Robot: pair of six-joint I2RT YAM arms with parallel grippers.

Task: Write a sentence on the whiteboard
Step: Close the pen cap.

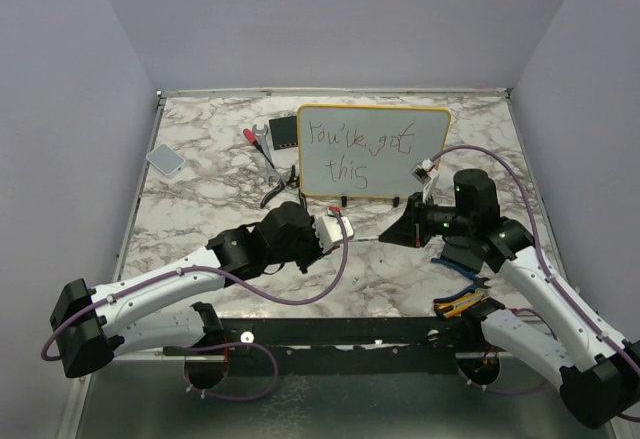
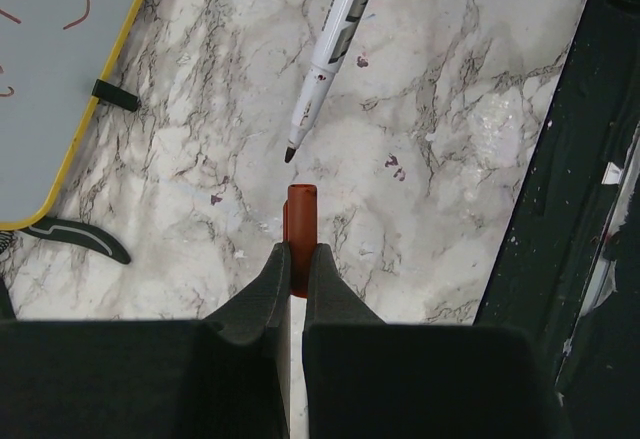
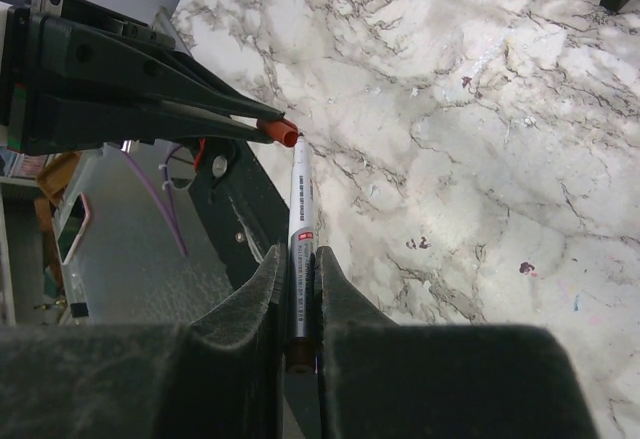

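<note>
place: robot lab cell | marble tabletop [image 1: 205,174] | plain lavender walls [image 1: 330,19]

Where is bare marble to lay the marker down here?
Bare: the left patch between the grey pad and the left arm; the corner right of the whiteboard. Crowded: tools left of the whiteboard.

plain lavender walls [image 1: 330,19] enclose a marble-patterned table [image 1: 200,194] under even light.
</note>
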